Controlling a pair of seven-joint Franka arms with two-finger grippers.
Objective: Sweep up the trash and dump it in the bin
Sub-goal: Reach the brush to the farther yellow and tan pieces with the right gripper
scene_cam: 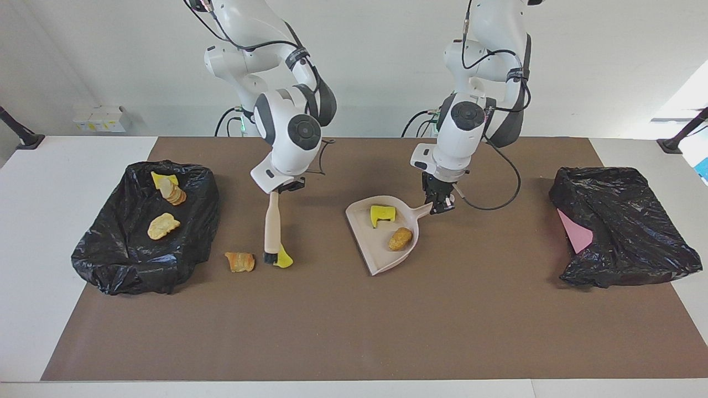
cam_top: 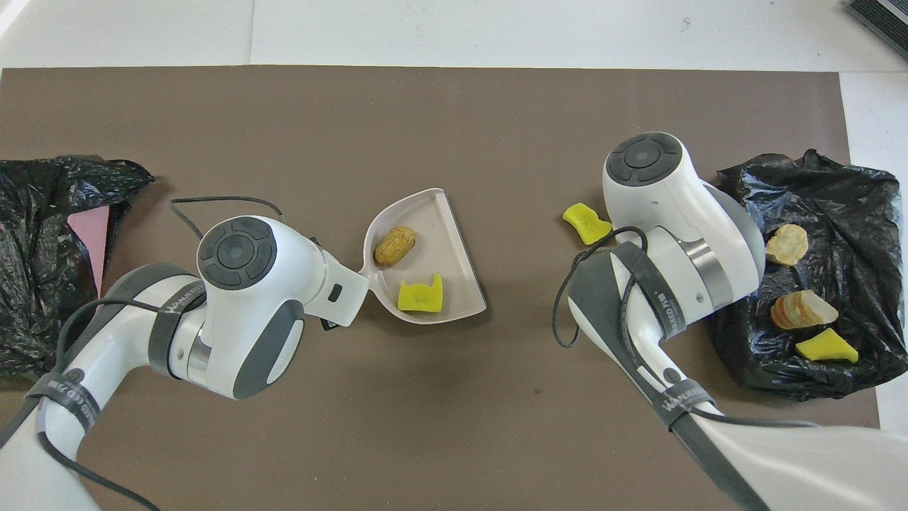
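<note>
Left gripper [scene_cam: 440, 207] hangs low mid-table, fingers clamped; right gripper [scene_cam: 282, 188] — tilted, likewise clamped — toward its own end.

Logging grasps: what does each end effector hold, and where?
Right end effector grips the brush by its handle top; left end effector grips the dustpan by its handle.

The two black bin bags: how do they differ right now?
The bag at the right arm's end lies open with three scraps in it: two tan pieces and a yellow chunk. The bag at the left arm's end looks crumpled over, showing only something pink. Both are glossy black plastic on the brown mat.
</note>
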